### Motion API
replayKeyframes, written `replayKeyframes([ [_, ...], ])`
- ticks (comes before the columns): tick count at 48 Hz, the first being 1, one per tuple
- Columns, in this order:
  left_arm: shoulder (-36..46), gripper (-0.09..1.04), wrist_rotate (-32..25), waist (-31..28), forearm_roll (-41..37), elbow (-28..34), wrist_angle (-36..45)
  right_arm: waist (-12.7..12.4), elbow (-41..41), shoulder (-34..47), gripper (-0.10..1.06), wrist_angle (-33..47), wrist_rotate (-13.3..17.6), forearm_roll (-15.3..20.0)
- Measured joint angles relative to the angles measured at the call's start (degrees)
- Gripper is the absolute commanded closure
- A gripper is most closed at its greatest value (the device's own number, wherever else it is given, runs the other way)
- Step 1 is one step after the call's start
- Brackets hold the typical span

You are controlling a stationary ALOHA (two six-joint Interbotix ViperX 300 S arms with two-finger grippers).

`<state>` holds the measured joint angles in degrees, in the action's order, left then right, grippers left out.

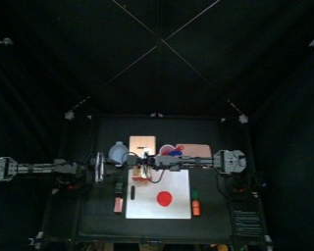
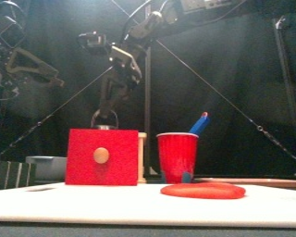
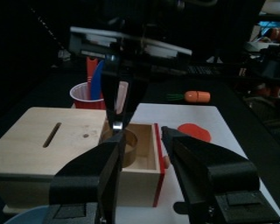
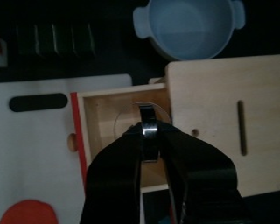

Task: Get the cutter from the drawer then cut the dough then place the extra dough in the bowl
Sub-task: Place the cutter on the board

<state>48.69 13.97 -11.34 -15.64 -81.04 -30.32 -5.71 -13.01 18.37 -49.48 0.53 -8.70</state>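
Cutter point(image 4: 146, 108) in the pulled-out drawer point(image 4: 108, 144) of the wooden box point(image 4: 224, 109), its ring down among the drawer walls and its wire handle point(image 2: 104, 118) standing up above the red drawer front point(image 2: 101, 157). Right gripper point(image 4: 149, 131) comes down over the drawer with its jaws pinched together on that handle; whether the ring rests on the drawer floor cannot be told.

The box stands at the back edge of the white cutting board point(image 1: 140, 196), and the drawer reaches forward over the board. Red dough point(image 1: 164, 199), a flat disc, lies on the board nearer the table's front edge, well apart from the drawer and untouched.

Blue-grey bowl point(image 1: 117, 152) sits just beside the box on its left, off the board. Red cup point(image 2: 178, 157) stands at the box's right side with a blue knife point(image 2: 200, 122) leaning out of it.

Left gripper point(image 3: 150, 144) hangs by the box's left side, near the bowl, its jaws spread apart and holding nothing, facing the drawer and the right gripper's fingers point(image 3: 115, 122)
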Motion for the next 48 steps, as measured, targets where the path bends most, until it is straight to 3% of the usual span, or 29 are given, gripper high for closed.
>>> replayKeyframes([
  [15,0.0,0.17,-0.1,-0.4,0.1,0.0,0.0,1.1,4.4,-5.9,0.45,-6.3,1.9,0.0],
  [26,0.0,0.17,-0.1,-0.5,0.1,0.0,0.0,3.1,14.9,-14.0,0.45,-6.2,9.8,-0.8],
  [41,0.0,0.17,0.0,-2.9,3.6,1.1,0.1,8.5,36.2,-24.5,0.45,0.9,21.0,-8.7],
  [48,0.0,0.16,0.0,-4.2,6.2,1.8,0.1,10.6,44.0,-25.4,0.45,6.4,25.1,-9.3],
])
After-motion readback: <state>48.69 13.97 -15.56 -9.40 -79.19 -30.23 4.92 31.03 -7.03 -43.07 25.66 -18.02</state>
